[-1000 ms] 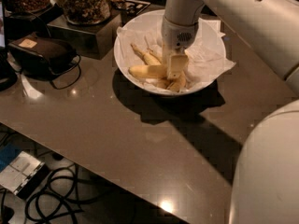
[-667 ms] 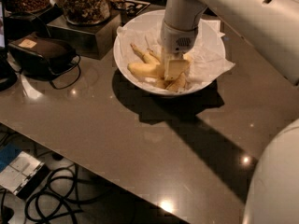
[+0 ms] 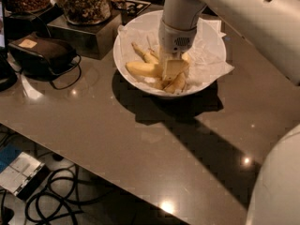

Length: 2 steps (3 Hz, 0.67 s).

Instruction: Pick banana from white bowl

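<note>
Pointing down, tool [image 3: 174, 73] in white bowl [image 3: 118, 62]

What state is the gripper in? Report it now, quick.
Gripper: down inside the white bowl, among the bananas; whether it is open, closed or holding one cannot be told.

The table [image 3: 93, 125] is dimly lit from above and dotted with glare; a hard shadow is thrown by the bowl [image 3: 123, 65], in which the gripper [image 3: 174, 71] is held.
</note>
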Each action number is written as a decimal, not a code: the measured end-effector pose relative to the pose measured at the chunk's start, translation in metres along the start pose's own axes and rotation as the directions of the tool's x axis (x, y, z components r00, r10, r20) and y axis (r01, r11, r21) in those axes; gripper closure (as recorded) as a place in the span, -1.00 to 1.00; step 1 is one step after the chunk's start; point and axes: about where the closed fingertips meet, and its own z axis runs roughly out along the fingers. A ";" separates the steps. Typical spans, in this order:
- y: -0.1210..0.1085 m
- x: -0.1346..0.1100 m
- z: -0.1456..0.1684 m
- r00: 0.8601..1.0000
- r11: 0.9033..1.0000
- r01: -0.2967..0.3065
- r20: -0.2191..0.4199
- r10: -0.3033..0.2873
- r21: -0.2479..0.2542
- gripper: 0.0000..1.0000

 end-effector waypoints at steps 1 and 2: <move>0.005 -0.006 -0.040 0.999 0.998 -0.031 -0.039 0.033 0.053 1.00; 0.017 -0.018 -0.085 0.995 0.992 -0.044 -0.081 0.053 0.117 1.00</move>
